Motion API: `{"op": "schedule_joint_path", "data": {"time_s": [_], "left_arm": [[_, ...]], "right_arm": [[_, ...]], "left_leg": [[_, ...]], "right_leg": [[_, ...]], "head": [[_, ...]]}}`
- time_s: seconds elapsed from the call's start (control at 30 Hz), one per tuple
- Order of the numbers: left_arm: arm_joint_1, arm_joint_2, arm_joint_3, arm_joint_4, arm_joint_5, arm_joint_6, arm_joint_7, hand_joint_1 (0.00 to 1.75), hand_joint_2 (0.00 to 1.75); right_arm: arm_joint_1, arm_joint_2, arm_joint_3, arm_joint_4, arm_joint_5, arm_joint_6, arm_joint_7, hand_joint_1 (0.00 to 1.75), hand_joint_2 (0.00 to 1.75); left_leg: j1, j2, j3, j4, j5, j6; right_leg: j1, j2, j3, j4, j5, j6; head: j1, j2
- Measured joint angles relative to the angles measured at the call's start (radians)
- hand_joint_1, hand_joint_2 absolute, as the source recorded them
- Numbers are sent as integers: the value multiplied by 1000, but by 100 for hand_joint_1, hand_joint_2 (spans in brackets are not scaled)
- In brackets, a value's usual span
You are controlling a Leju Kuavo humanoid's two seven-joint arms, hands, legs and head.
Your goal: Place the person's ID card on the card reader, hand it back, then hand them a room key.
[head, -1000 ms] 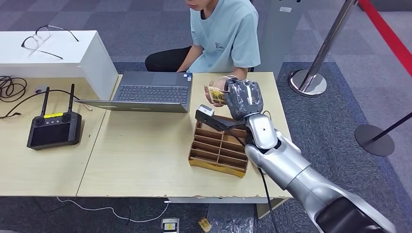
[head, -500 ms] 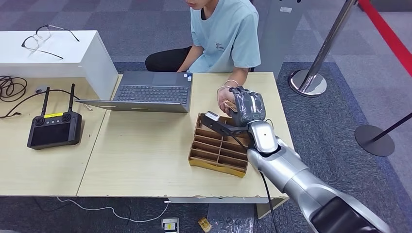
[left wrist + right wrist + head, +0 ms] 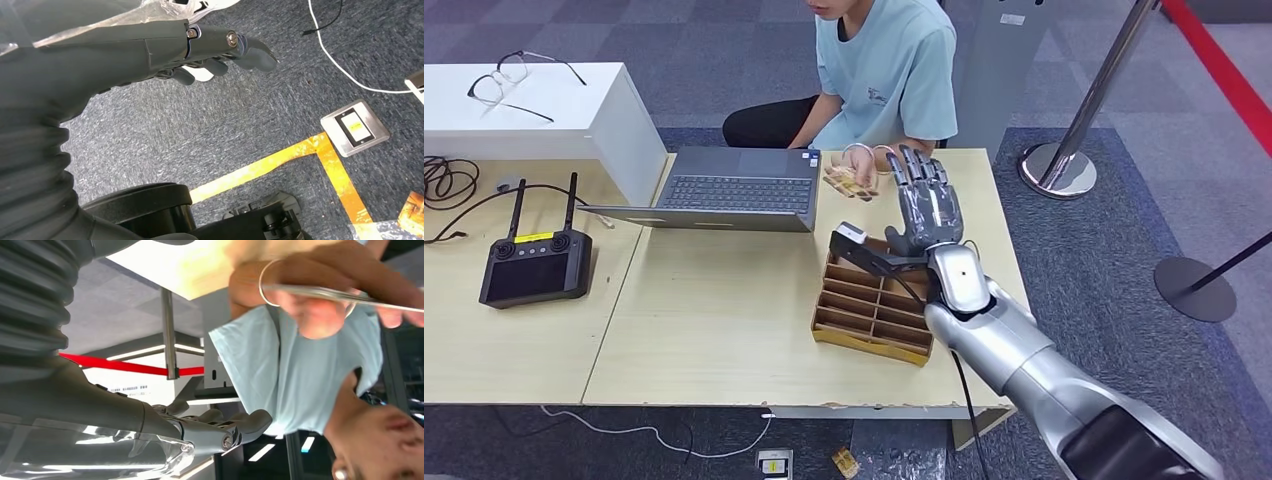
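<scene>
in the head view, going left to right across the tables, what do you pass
remote controller → laptop → card held in the person's hand → right hand

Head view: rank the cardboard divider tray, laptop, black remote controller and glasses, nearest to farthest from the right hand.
From the right hand:
1. Cardboard divider tray, just below it.
2. Laptop, to its left.
3. Black remote controller, far left.
4. Glasses, far left, on the white box.
</scene>
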Motion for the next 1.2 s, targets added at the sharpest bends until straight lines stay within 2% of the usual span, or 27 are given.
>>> {"op": "schedule_joint_path", "data": {"time_s": [0.17, 0.4, 0.63, 0.97, 1.2], "left_arm": [[4, 0, 0, 0, 9, 3, -3, 0, 175], [13, 1, 0, 0, 17, 5, -4, 0, 175], [17, 1, 1, 0, 26, 7, -12, 0, 175], [16, 1, 1, 0, 19, 3, -17, 0, 175], [23, 1, 4, 0, 36, 1, -28, 0, 175]], "right_arm": [[4, -31, -18, -86, 18, 10, 36, 0, 175], [19, -113, -55, -252, 78, 69, 96, 0, 175], [36, -206, -112, -465, 197, 186, 150, 0, 175], [78, -376, -223, -795, 252, 400, 207, 0, 175], [171, -502, -319, -948, 259, 455, 237, 0, 175]], "left_leg": [[0, 0, 0, 0, 0, 0], [0, 0, 0, 1, 0, 0], [0, 0, 0, 1, 0, 0], [0, 0, 0, 2, 0, 0], [0, -1, 0, 2, 0, 0]], "right_leg": [[0, 0, 0, 0, 0, 0], [0, 0, 0, 0, 0, 0], [0, 0, 0, 0, 0, 0], [0, 0, 0, 0, 0, 0], [0, 0, 0, 0, 0, 0]], "head": [[0, 0], [0, 0], [0, 0], [0, 0], [0, 0]]}}
